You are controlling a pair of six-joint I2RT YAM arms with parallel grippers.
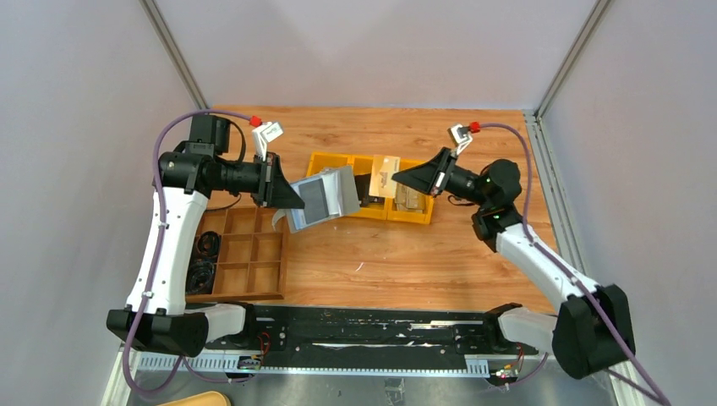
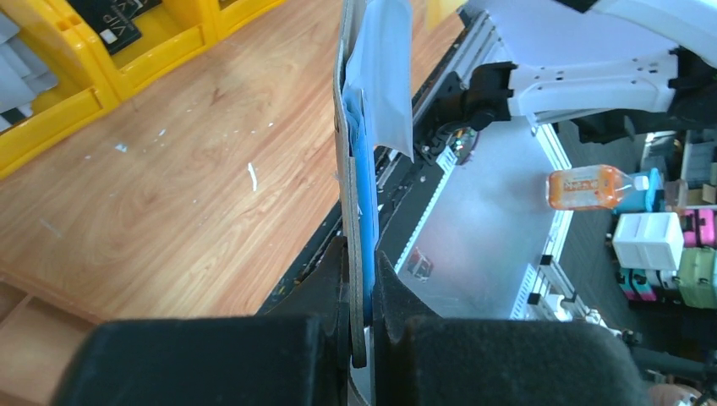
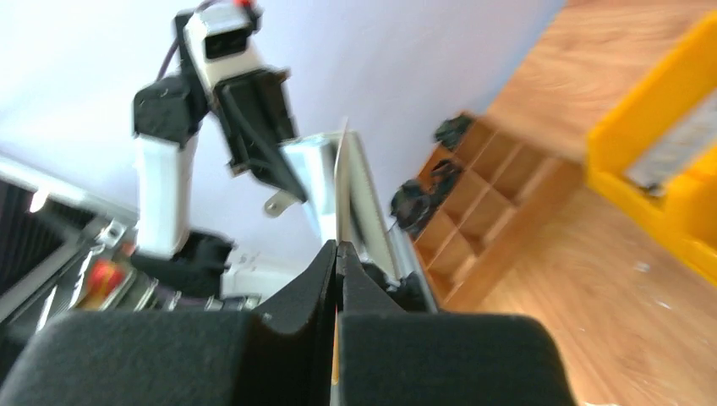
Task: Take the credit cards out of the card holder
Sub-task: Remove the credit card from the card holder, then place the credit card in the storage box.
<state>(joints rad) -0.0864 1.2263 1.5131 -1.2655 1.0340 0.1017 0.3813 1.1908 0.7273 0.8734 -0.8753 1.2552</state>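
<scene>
The grey-blue card holder (image 1: pixel 325 197) hangs open in the air over the left end of the yellow bins. My left gripper (image 1: pixel 294 201) is shut on its left edge. In the left wrist view the holder (image 2: pixel 376 93) stands edge-on, its grey and blue layers pinched in that gripper (image 2: pixel 362 264). My right gripper (image 1: pixel 397 178) is shut on a tan credit card (image 1: pixel 387 170), held clear of the holder above the bins. The right wrist view shows that card (image 3: pixel 342 182) as a thin edge rising from the shut gripper (image 3: pixel 337 250), with the holder (image 3: pixel 365 199) behind it.
A row of yellow bins (image 1: pixel 372 214) lies at mid table, with a black item (image 1: pixel 365 188) and some cards inside. A brown wooden compartment tray (image 1: pixel 247 254) sits at the left and holds black coiled items (image 1: pixel 203 245). Bare wood lies between the arms.
</scene>
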